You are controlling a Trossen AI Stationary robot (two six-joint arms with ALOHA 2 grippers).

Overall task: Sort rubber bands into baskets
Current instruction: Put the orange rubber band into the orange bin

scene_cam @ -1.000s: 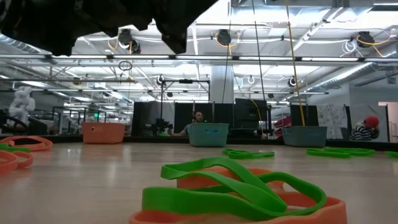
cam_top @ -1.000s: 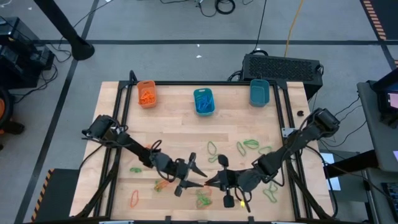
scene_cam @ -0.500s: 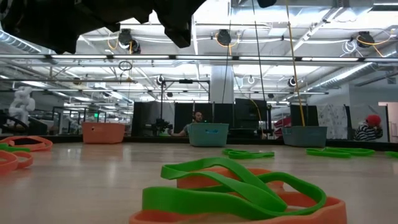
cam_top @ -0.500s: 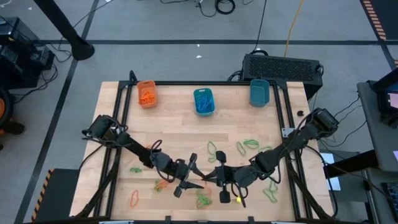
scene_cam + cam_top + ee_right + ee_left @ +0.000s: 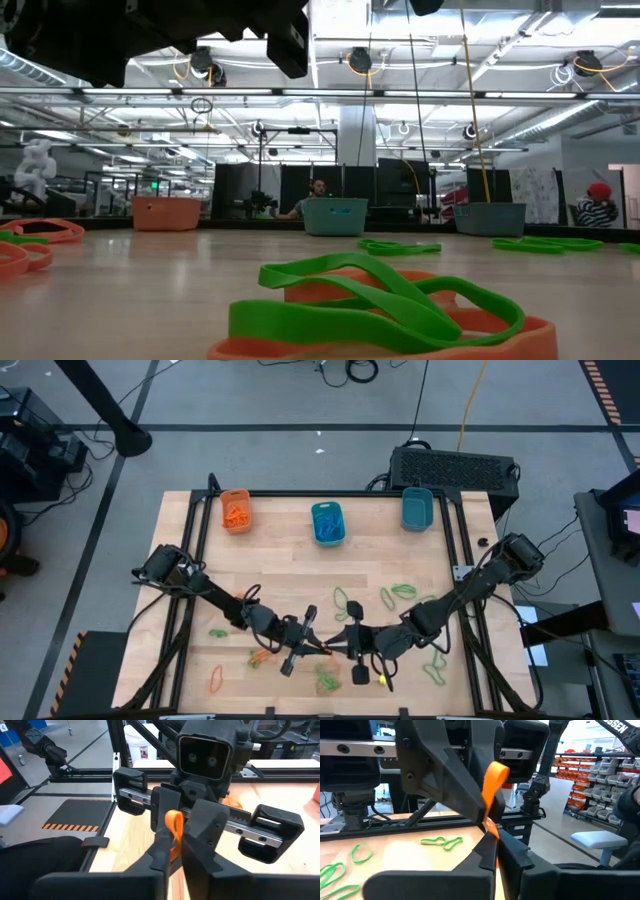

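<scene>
From above, your left gripper (image 5: pixel 318 647) and right gripper (image 5: pixel 337 647) meet tip to tip low in the centre of the tabletop (image 5: pixel 290 570). The orange basket (image 5: pixel 236 511) and middle teal basket (image 5: pixel 327 523) hold bands; the right teal basket (image 5: pixel 417 509) looks empty, and many green rubber bands (image 5: pixel 400 593) lie unsorted, so most work remains. Level across, green bands (image 5: pixel 370 300) fill the foreground. In both wrist views, an orange rubber band (image 5: pixel 492 795) stands upright, both pairs of fingers clamped on it (image 5: pixel 173 827).

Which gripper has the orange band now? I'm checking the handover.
Both seem to. The left gripper is shut on the orange rubber band, and the right gripper also pinches it. They meet fingertip to fingertip.
</scene>
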